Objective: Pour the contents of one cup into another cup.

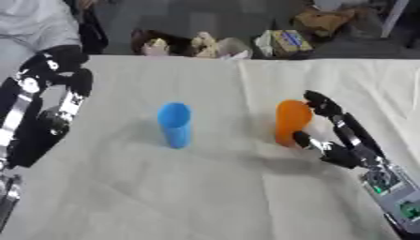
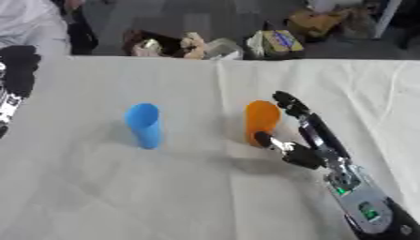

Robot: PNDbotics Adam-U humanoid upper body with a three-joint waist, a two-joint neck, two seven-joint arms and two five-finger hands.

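Left eye view: a table covered with a pale cloth carries two cups, both upright and well apart. The blue cup stands left of centre, its open mouth facing up. The orange cup stands right of centre, at about the same depth on the table.

The right hand comes in from the near right corner and sits at the orange cup's right side. Its fingers reach up along the far right of the cup near the rim, while the thumb lies against the near lower part of the cup, so the hand brackets the cup between them (whether it has actually closed on the cup cannot be told). The cup's base appears to rest on the cloth.

The left hand hangs at the left edge, well apart from the blue cup, and touches neither cup; its fingers can be made out.

A seam in the cloth runs from far to near between the cups.
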